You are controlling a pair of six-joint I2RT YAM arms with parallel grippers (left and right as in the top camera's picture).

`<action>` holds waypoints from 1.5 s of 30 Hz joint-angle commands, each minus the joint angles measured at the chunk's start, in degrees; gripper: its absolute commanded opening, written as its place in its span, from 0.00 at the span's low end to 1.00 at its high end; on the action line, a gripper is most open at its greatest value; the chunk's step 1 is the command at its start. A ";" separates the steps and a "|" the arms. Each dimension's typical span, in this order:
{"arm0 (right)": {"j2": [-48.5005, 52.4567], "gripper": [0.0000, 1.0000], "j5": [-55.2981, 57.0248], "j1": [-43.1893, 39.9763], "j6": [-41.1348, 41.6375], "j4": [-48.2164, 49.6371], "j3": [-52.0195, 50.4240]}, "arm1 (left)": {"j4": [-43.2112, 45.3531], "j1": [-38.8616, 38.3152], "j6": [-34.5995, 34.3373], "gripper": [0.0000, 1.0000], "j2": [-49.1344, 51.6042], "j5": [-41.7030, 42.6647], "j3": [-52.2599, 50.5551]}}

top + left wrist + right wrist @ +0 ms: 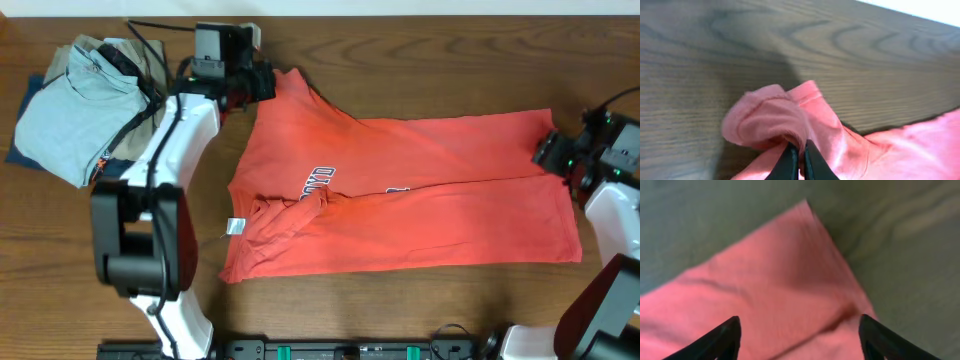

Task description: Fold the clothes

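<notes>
1. Dark wood-grain table (400,310) beneath everything.
2. Coral-red T-shirt (450,190) across the middle of the table, lying sideways and mostly flat; navy lettering (318,183) partly hidden in a crease; bunched cloth and a white tag (235,227) near the left end.
3. Left gripper (262,82) at the shirt's far left corner; fingers (788,160) pressed together, pinching a fold of red cloth that puffs into a small loop.
4. Right gripper (556,152) at the shirt's far right corner; fingers (722,337) spread wide, above the cloth just short of the corner.
5. Light blue shirt (65,115) folded at the table's far left, tan garment (85,50) showing at its far edge, both apart from the T-shirt.
</notes>
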 commanded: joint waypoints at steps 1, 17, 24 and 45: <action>3.13 0.75 0.98 0.59 -1.99 0.57 3.78 | -2.64 0.42 0.37 0.06 -0.11 0.79 0.74; 20.24 0.77 0.90 1.92 -2.36 20.02 6.25 | -8.20 0.42 0.39 0.06 -0.09 0.74 0.70; 26.40 0.78 0.96 4.37 -2.36 30.34 6.25 | -9.27 0.42 0.68 0.06 -0.07 0.55 0.68; 30.71 0.28 7.37 4.63 -1.90 33.20 6.25 | -9.44 0.42 1.05 0.06 -0.02 0.55 0.68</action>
